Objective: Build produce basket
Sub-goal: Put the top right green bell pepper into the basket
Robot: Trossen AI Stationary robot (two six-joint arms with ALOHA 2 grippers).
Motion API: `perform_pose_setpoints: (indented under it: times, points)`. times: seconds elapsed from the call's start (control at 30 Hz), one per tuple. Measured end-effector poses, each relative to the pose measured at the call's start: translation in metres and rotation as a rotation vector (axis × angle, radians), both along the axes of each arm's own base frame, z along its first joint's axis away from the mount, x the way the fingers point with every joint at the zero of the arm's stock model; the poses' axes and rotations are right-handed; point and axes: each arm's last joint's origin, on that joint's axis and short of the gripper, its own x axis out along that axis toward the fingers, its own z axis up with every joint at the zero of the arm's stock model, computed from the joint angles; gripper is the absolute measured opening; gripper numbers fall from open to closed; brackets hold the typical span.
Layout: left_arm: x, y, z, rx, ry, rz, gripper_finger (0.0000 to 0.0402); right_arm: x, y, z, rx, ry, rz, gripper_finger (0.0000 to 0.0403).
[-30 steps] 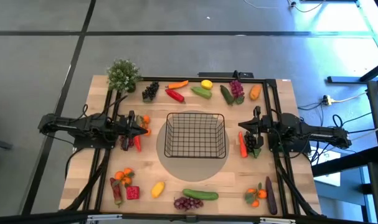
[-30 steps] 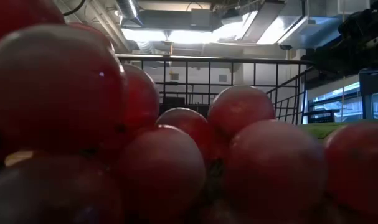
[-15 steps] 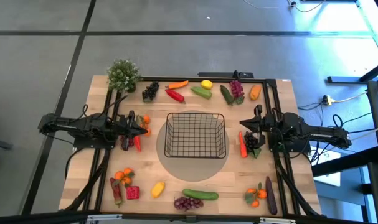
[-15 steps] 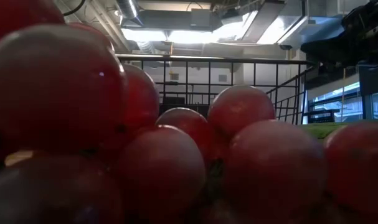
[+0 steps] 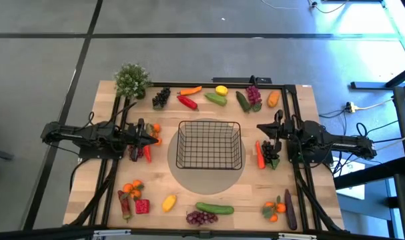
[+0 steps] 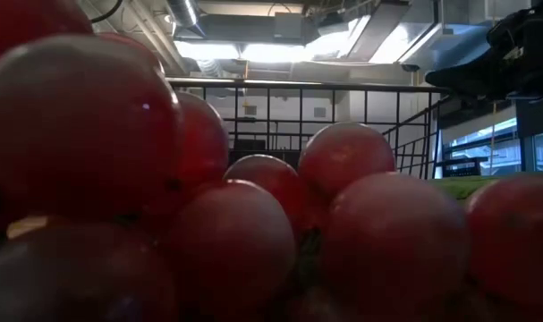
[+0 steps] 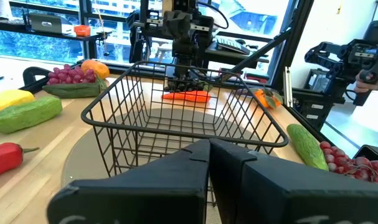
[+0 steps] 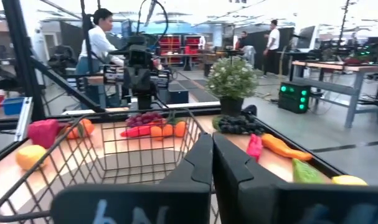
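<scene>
The black wire basket (image 5: 209,144) stands on a grey round mat at the table's middle, with nothing in it. Toy produce lies around it: a carrot (image 5: 259,155) to its right, a red pepper and an orange (image 5: 149,141) to its left, and grapes (image 5: 201,217) and a cucumber (image 5: 214,209) at the near edge. My left gripper (image 5: 155,138) is shut and empty, just left of the basket, which shows ahead of it in the left wrist view (image 7: 208,149). My right gripper (image 5: 261,128) is shut and empty, just right of the basket, above the carrot.
A leafy potted plant (image 5: 131,80) stands at the far left corner. More produce lines the far edge (image 5: 215,97) and the near corners (image 5: 132,193) (image 5: 279,208). The red grapes (image 6: 164,179) fill most of the low view. People stand in the room beyond the table (image 8: 98,37).
My right gripper has shifted a little toward the table's far edge, still shut. The basket and the produce have stayed in place.
</scene>
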Motion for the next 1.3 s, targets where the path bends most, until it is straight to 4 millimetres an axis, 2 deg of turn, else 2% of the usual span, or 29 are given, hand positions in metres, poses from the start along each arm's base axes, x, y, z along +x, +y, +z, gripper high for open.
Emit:
perform_pose_setpoints:
  times: [0.27,0.4,0.6,0.8,1.07,1.3]
  points:
    - [0.000,0.000,0.000,0.002,0.000,0.000,0.0000,0.000,-0.002,0.027,0.011,-0.008,-0.059,0.0000]
    - [-0.001,0.002,0.008,0.084,-0.059,0.070,0.0000,0.005,-0.003,0.045,-0.010,0.032,-0.072,0.0000]
    - [-0.015,0.004,0.056,0.101,-0.145,0.092,0.0000,0.024,-0.007,0.079,-0.047,0.187,-0.160,0.0000]
    - [-0.027,0.005,0.103,0.111,-0.026,0.094,0.0000,0.050,-0.010,0.117,0.004,0.367,-0.213,0.0000]
    - [-0.026,0.007,0.148,0.004,0.171,0.157,0.0000,0.077,-0.013,0.165,0.364,0.526,-0.330,0.0000]
    - [-0.025,0.009,0.167,0.015,0.254,0.253,0.0000,0.091,-0.014,0.190,0.548,0.652,-0.432,0.0012]
